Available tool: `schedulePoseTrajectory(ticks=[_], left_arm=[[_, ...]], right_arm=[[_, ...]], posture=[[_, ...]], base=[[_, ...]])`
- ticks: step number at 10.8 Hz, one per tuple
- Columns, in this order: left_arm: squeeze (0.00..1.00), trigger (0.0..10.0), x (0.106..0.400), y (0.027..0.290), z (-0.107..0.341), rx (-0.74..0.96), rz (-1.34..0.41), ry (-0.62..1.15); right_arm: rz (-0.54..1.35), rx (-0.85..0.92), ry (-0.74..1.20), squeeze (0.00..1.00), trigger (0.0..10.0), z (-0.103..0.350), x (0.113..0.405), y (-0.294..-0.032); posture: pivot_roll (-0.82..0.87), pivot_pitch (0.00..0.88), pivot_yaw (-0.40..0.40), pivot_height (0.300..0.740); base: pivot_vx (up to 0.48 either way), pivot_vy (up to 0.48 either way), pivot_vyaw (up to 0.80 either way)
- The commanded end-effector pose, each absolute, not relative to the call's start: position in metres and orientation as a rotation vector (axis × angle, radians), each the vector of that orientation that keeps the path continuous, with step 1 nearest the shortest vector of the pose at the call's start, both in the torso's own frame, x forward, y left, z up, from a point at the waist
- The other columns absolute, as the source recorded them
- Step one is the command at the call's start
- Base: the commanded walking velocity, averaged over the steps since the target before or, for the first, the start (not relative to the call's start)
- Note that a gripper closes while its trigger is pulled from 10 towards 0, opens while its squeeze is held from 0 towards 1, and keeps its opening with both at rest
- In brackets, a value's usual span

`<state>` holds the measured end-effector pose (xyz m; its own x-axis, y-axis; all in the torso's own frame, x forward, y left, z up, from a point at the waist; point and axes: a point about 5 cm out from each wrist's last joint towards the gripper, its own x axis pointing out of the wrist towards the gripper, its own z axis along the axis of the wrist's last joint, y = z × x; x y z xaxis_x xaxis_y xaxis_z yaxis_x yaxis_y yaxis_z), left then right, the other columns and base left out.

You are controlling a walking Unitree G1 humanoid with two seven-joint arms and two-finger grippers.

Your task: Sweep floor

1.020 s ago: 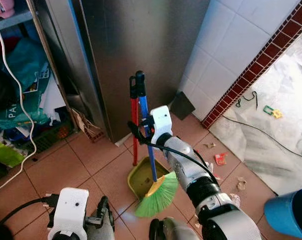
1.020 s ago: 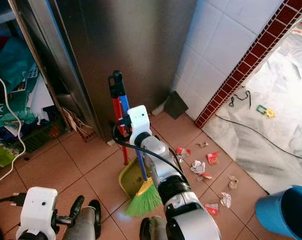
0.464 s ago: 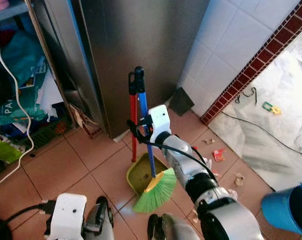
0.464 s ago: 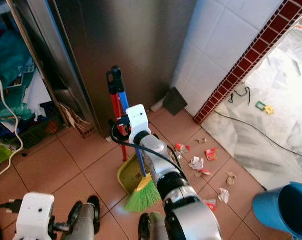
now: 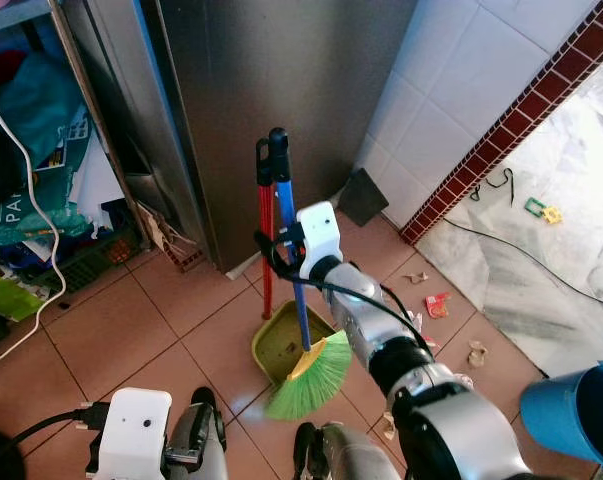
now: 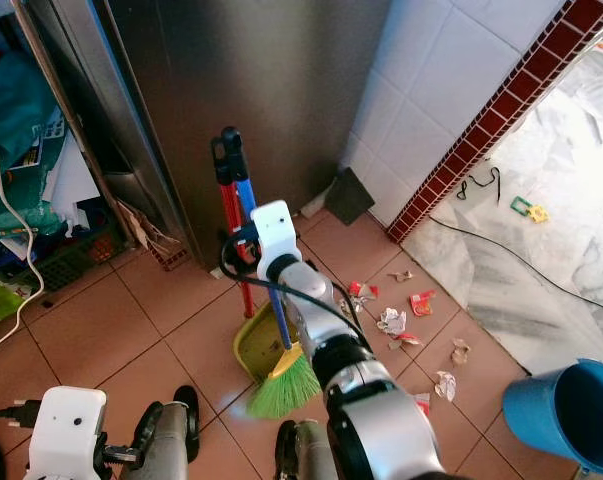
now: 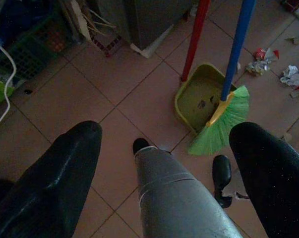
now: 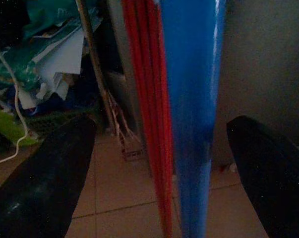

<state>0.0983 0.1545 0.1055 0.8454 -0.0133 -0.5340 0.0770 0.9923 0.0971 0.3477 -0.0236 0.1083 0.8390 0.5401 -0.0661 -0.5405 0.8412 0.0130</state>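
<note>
Standing between spread fingers (image 8: 45,183): broom handle (image 8: 191,114).

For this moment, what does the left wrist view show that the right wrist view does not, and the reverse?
Left wrist view alone: the broom's green bristles resting at the edge of the yellow dustpan, paper scraps on the tiles, and the robot's own leg. The left gripper hangs low, fingers apart.

Right wrist view alone: a close look between the right gripper's open fingers, either side of the handles, with the steel cabinet behind.

Both: the blue broom handle beside the red dustpan handle, and the cluttered shelf.
</note>
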Motion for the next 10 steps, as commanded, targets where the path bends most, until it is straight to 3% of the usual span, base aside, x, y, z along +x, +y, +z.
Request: schedulePoseTrajectory(ticks=[1, 4, 5, 10], left_arm=[[0.0, 10.0, 0.093, 0.153, 0.107, 0.109, -0.053, 0.579], [0.0, 10.0, 0.092, 0.152, 0.108, 0.107, -0.053, 0.583], [0.0, 10.0, 0.091, 0.152, 0.108, 0.107, -0.052, 0.583], [0.0, 10.0, 0.092, 0.151, 0.108, 0.106, -0.055, 0.581]], right_arm=[[0.567, 0.004, 0.065, 0.0, 10.0, 0.11, 0.349, -0.02], [0.565, -0.002, 0.042, 0.0, 10.0, 0.12, 0.354, -0.014], [0.557, -0.001, 0.04, 0.0, 0.0, 0.121, 0.355, -0.014], [0.536, 0.0, 0.047, 0.0, 0.0, 0.118, 0.357, -0.019]], posture=[[0.22, 0.3, -0.132, 0.74], [0.22, 0.306, -0.134, 0.74], [0.23, 0.307, -0.135, 0.74], [0.23, 0.308, -0.133, 0.74]], base=[[0.0, 0.0, 0.0], [0.0, 0.0, 0.0], [0.0, 0.0, 0.0], [0.0, 0.0, 0.0]])
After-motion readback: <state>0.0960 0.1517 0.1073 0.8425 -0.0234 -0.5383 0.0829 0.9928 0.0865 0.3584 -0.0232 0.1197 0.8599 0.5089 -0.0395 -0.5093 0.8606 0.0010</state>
